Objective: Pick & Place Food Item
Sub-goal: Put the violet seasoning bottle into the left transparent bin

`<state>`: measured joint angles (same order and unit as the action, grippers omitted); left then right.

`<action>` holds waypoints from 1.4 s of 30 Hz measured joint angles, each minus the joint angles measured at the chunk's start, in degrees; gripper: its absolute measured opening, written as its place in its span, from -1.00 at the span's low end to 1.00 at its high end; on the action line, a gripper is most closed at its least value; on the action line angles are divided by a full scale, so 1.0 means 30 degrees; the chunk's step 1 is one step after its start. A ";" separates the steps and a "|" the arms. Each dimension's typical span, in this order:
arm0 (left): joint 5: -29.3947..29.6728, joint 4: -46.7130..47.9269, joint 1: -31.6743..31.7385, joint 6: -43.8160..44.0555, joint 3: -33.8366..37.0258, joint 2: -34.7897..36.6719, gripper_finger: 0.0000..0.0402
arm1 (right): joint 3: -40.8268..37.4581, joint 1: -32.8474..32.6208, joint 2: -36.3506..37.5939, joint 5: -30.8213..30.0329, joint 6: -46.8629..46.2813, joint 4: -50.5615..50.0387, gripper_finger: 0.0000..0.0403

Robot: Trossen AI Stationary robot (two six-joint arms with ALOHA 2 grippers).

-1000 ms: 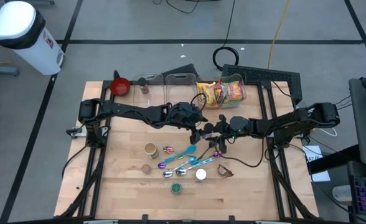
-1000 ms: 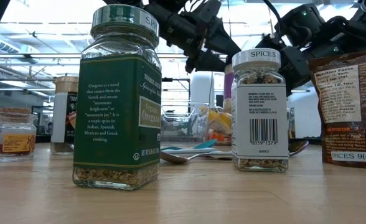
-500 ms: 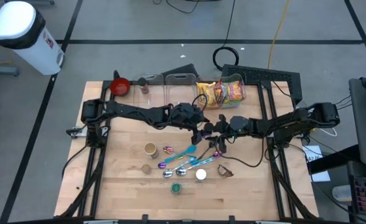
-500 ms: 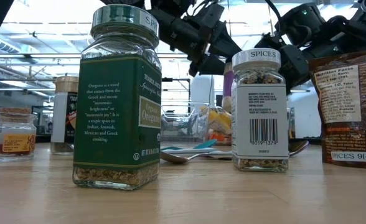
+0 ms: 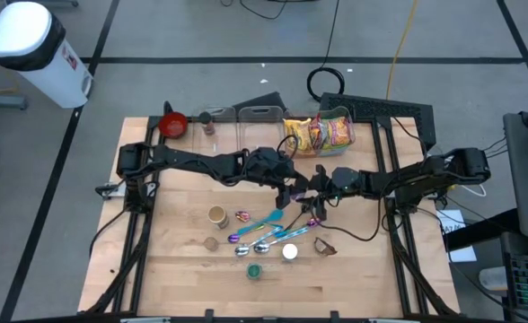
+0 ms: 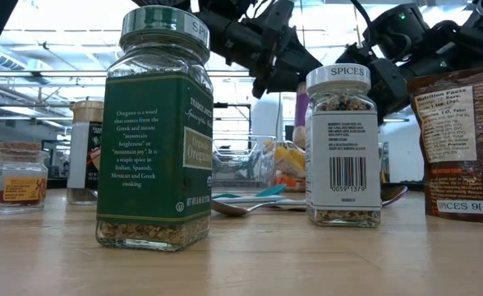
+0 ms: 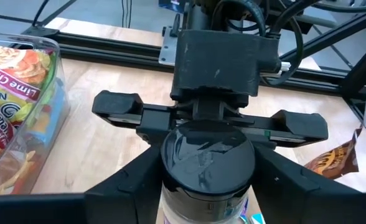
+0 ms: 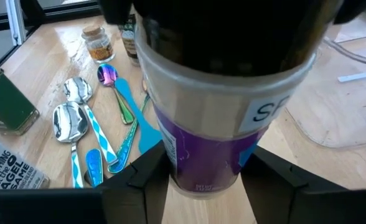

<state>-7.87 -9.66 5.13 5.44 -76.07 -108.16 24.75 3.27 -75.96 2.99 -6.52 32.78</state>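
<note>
Spoons (image 5: 266, 235) mid-table, red bowl (image 5: 172, 125) at back-left corner.

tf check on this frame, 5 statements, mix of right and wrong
1. The purple-labelled jar sits between the left gripper's fingers. True.
2. The oregano jar lies on its side. False: it stands upright with its lid on.
3. A red bowl sits at the far left corner of the table. True.
4. The spoons are inside the clear container. False: they lie on the bare table; the container holds noodle packets.
5. The right gripper waits at the table's right edge. False: it is at mid-table, facing the left gripper across the jar.
</note>
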 joint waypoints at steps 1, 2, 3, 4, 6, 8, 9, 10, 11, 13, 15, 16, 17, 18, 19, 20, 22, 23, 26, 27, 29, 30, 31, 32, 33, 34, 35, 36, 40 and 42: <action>0.0051 -0.0039 0.0007 -0.0147 0.0002 0.0046 0.03 | 0.0000 0.0001 0.0006 -0.0039 -0.0053 0.0008 -0.16; 0.0154 -0.0026 0.0027 -0.0246 0.0007 0.0118 0.03 | 0.0000 0.0007 0.0006 -0.0046 -0.0201 0.0064 -0.13; 0.0285 -0.0020 0.0027 -0.0308 0.0007 0.0222 0.03 | 0.0014 0.0007 0.0019 -0.0046 -0.0437 0.0085 -0.10; 0.0523 0.0100 0.0028 -0.0383 0.0021 0.0440 0.03 | 0.0020 0.0007 0.0027 -0.0048 -0.0568 0.0091 -0.06; 0.0949 0.0755 0.0016 -0.0630 0.0041 0.1029 0.03 | 0.0067 0.0007 0.0182 -0.0090 -0.0692 -0.0080 0.04; 0.1339 0.1608 0.0013 -0.0963 0.0044 0.1873 0.03 | 0.0098 0.0024 0.0547 -0.0261 -0.0918 -0.0370 0.14; 0.1660 0.1922 0.0013 -0.1147 0.0042 0.2352 0.03 | 0.0109 0.0029 0.0735 -0.0226 -0.0975 -0.0700 0.19; 0.2288 0.2356 0.0013 -0.1376 0.0036 0.2937 0.03 | 0.0092 0.0021 0.0971 -0.0001 -0.1056 -0.1154 0.24; 0.2962 0.2843 0.0049 -0.1461 0.0000 0.3474 0.03 | -0.0061 -0.0011 0.1222 0.0092 -0.1049 -0.1977 0.28; 0.4648 0.3344 -0.0002 -0.1674 0.0172 0.4577 0.03 | -0.0118 -0.0027 0.1814 0.0247 -0.1023 -0.2634 0.37; 0.6444 0.4122 -0.0090 -0.1877 0.0662 0.5506 0.03 | 0.0051 0.0010 0.2698 0.0040 -0.1032 -0.3043 0.43; 0.7267 0.4376 -0.0134 -0.1934 0.1000 0.6047 0.03 | 0.0075 0.0015 0.3009 0.0031 -0.1030 -0.3462 0.45; 0.7963 0.4465 -0.0155 -0.1933 0.1429 0.6594 0.03 | 0.0035 0.0006 0.3204 0.0050 -0.1027 -0.3980 0.47; 0.8621 0.4343 -0.0153 -0.1947 0.1923 0.7181 0.03 | -0.0043 -0.0007 0.3344 0.0115 -0.1020 -0.4479 0.48; 0.9292 0.4072 -0.0096 -0.1934 0.2448 0.7897 0.03 | -0.0073 -0.0007 0.3528 0.0085 -0.1006 -0.4744 0.48; 0.9980 0.3713 0.0028 -0.1929 0.3109 0.8599 0.03 | -0.0058 0.0000 0.3767 0.0071 -0.0991 -0.4677 0.48; 1.1431 0.2894 0.0332 -0.1777 0.4640 0.9807 0.03 | 0.0038 0.0015 0.4026 0.0027 -0.0984 -0.4425 0.47; 1.1971 0.2308 0.0504 -0.1696 0.5504 1.0358 0.03 | 0.0045 0.0015 0.4042 0.0012 -0.0944 -0.4493 0.46; 1.3000 0.0280 0.1243 -0.1279 0.8024 1.1724 0.03 | -0.0044 0.0015 0.4013 -0.0002 -0.0748 -0.4826 0.44; 1.3227 -0.0509 0.1595 -0.1021 0.8732 1.2169 0.03 | -0.0030 0.0015 0.4033 -0.0009 -0.0653 -0.4670 0.43; 1.3977 -0.1946 0.2494 -0.0573 1.0058 1.2814 0.03 | 0.0000 0.0022 0.4048 -0.0041 -0.0605 -0.4580 0.42; 1.4097 -0.2611 0.2991 -0.0296 1.0694 1.2970 0.03 | -0.0007 0.0022 0.4034 -0.0060 -0.0605 -0.4636 0.42; 1.4154 -0.3031 0.3487 0.0000 1.1287 1.3025 0.03 | -0.0014 0.0022 0.4027 -0.0060 -0.0605 -0.4685 0.42; 1.4120 -0.3403 0.3999 0.0298 1.1850 1.3007 0.03 | -0.0015 0.0022 0.4027 -0.0060 -0.0600 -0.4657 0.42; 1.3999 -0.3731 0.4493 0.0600 1.2312 1.2980 0.03 | -0.0015 0.0044 0.4027 -0.0096 -0.0601 -0.4597 0.43; 1.3918 -0.4079 0.5042 0.0914 1.2695 1.2936 0.03 | -0.0015 0.0036 0.4035 -0.0172 -0.0605 -0.4591 0.43; 1.3937 -0.4549 0.5596 0.1240 1.3026 1.2818 0.03 | -0.0015 0.0036 0.4035 -0.0375 -0.0598 -0.4609 0.43; 1.3974 -0.4957 0.6159 0.1602 1.3313 1.2653 0.03 | -0.0015 0.0039 0.4030 -0.0539 -0.0598 -0.4630 0.43; 1.3781 -0.5537 0.7919 0.2839 1.4208 1.1648 0.03 | -0.0015 0.0044 0.4035 -0.0937 -0.0598 -0.4641 0.42; 1.3457 -0.6313 0.8584 0.3187 1.4327 1.0925 0.03 | -0.0015 0.0044 0.4035 -0.0982 -0.0598 -0.4633 0.42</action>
<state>32.50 -28.60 30.88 15.00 -33.09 -75.38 24.71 3.40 -63.86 0.04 -8.32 18.88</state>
